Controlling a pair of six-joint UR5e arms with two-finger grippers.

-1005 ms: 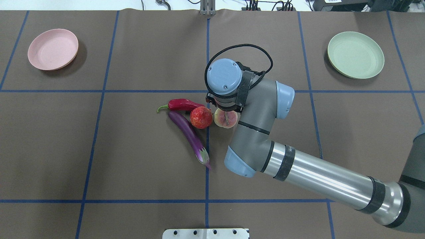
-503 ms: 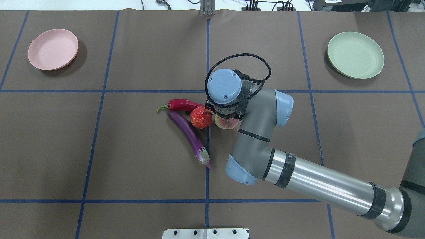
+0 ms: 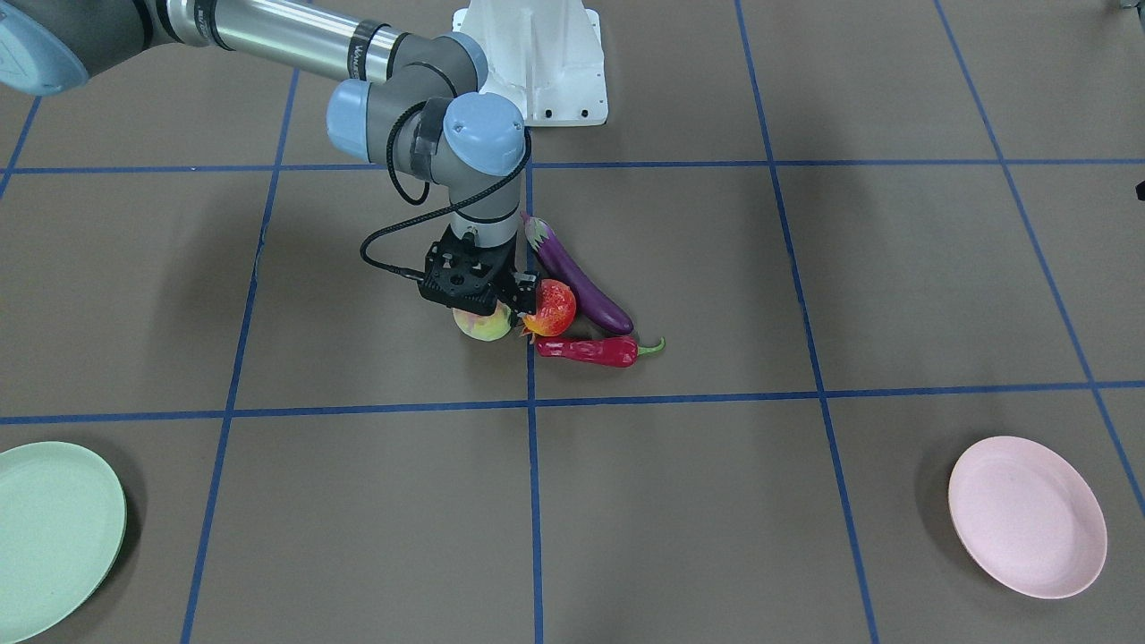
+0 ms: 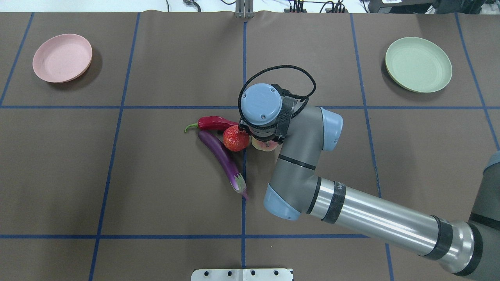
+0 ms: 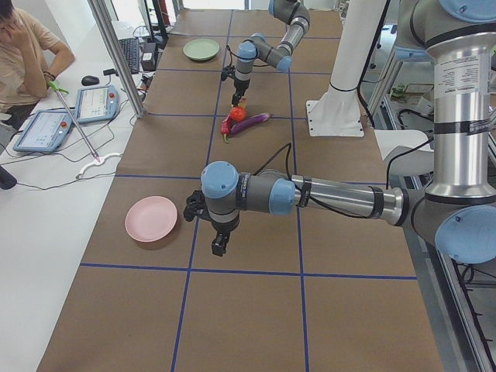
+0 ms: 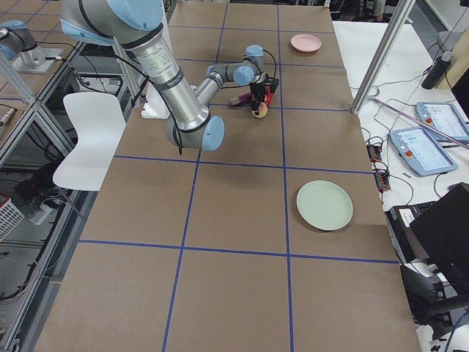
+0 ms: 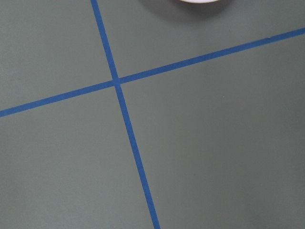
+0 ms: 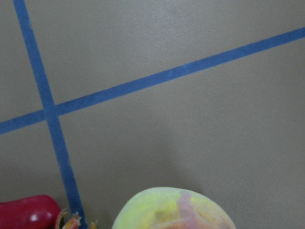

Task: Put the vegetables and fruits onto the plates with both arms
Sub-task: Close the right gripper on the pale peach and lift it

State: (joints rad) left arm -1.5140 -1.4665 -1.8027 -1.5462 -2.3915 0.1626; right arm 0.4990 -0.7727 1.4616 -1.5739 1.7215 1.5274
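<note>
Peach point(image 3: 483, 326) looks round, smooth, probably light and slippery; pinch across its middle. Right gripper point(image 3: 487, 307) sits over it; it is still wide open.

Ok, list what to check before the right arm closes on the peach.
1. Right tool positioned above the peach: ok.
2. Jaws straddling the peach: cannot tell.
3. Room next to the bumpy red fruit: not ok, it sits close beside the peach and the tool.
4. Green plate empty for the drop: ok.
5. Left tool away from the produce: ok, it hangs near the pink plate.
</note>
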